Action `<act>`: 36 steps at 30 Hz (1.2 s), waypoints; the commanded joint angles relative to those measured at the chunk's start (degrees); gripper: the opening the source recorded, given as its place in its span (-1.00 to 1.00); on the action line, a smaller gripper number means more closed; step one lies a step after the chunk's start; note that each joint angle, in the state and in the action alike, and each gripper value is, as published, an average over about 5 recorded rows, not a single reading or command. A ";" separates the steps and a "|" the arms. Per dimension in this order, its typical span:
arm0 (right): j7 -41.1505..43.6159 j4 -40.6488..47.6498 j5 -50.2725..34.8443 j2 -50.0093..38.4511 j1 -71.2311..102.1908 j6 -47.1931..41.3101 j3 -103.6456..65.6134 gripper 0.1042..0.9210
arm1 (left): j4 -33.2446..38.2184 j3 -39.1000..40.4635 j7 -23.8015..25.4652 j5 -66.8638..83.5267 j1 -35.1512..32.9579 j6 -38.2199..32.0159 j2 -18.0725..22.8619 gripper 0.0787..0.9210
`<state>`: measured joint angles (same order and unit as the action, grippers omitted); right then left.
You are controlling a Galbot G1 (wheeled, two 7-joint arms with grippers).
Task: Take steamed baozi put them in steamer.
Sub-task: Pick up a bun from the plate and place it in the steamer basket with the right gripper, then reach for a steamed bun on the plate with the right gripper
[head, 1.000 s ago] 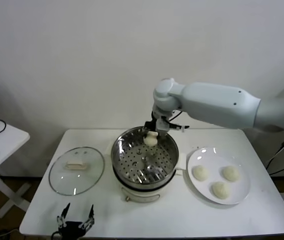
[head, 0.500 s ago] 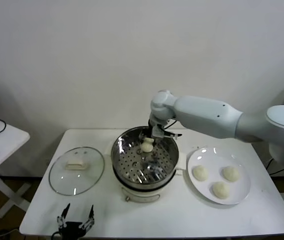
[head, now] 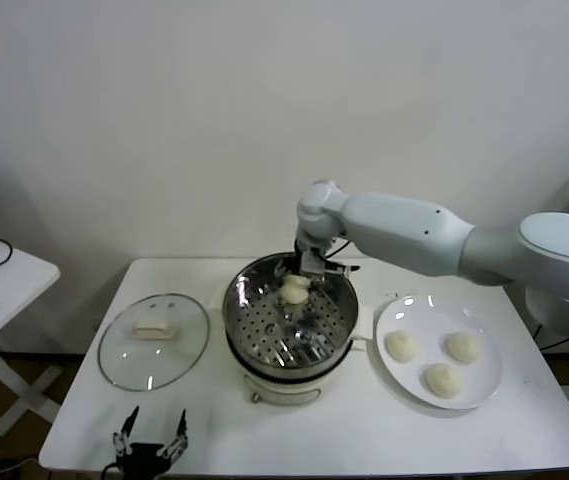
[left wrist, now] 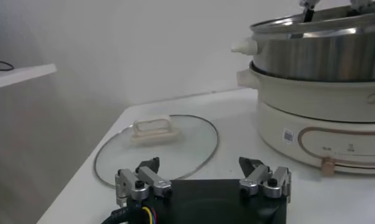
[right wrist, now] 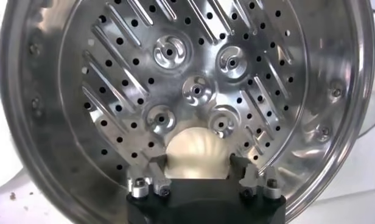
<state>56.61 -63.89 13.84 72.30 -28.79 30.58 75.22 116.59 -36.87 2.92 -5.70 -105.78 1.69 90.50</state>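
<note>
While one bun [head: 294,289] sat on the perforated floor of the steamer [head: 254,335] near its 12 o'clock rim, the right tool [head: 307,274] hung just above it with its arm reaching in from the 3 o'clock side. From the right wrist camera the bun [right wrist: 194,150] showed between the two fingertips [right wrist: 156,164], which stood apart on either side of it; whether they touched the dough could not be told. Around the bun the steel basket floor [right wrist: 114,73] was bare metal with holes and slots.

Just beside the steamer at 3 o'clock lay a white plate [head: 484,390] with three more buns [head: 401,346], set apart from one another. At 9 o'clock of the steamer a glass lid [head: 154,341] lay flat on the tabletop [head: 364,430], handle up.

At 7 o'clock, by the near tabletop edge, the left tool [head: 151,441] waited with its fingers spread and nothing between them, well apart from the lid and the steamer.
</note>
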 commanded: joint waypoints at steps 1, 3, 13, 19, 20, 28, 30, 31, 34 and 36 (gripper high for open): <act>5.60 -0.96 -19.54 -2.29 -9.90 -3.17 5.00 0.75 | -0.02 0.03 -0.02 -0.07 0.00 -0.06 0.07 0.77; 7.06 -1.47 -29.29 -3.68 -15.13 -6.29 8.95 0.75 | -0.05 0.01 -0.03 -0.09 -0.02 -0.12 0.15 0.77; 7.74 -6.55 -49.97 -17.27 -29.66 -22.49 28.00 0.76 | 0.06 0.72 -0.04 -0.46 0.06 -0.17 0.36 0.77; 4.40 -14.56 -46.74 -27.86 -30.98 -27.18 35.97 0.76 | -0.13 0.90 -0.05 -0.49 -0.08 -0.77 0.26 0.77; 3.41 -16.44 -46.47 -29.77 -30.48 -28.81 36.64 0.76 | -0.15 0.97 -0.05 -0.47 -0.05 -0.85 0.25 0.77; -6.28 -26.22 -44.98 -39.10 -20.29 -41.77 33.20 0.76 | -0.91 1.32 -0.10 -0.64 0.55 -1.13 0.25 0.77; -9.20 -26.29 -44.89 -39.82 -15.90 -45.15 29.34 0.76 | -1.07 1.31 -0.10 -0.68 0.58 -1.20 0.22 0.77; -10.23 -26.11 -44.85 -39.94 -13.77 -46.30 27.43 0.76 | -1.05 1.29 -0.10 -0.68 0.56 -1.22 0.21 0.77; -11.82 -24.86 -43.14 -39.43 -7.43 -48.25 21.74 0.76 | -0.89 1.15 -0.08 -0.69 0.49 -1.23 0.11 0.77; -12.13 -23.32 -40.94 -38.53 -3.78 -48.65 18.33 0.76 | -0.77 1.01 -0.07 -0.71 0.37 -1.23 0.03 0.77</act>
<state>51.44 -84.22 -28.64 39.20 -45.68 -7.62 102.02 115.94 -35.87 2.82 -6.30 -105.43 0.55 90.57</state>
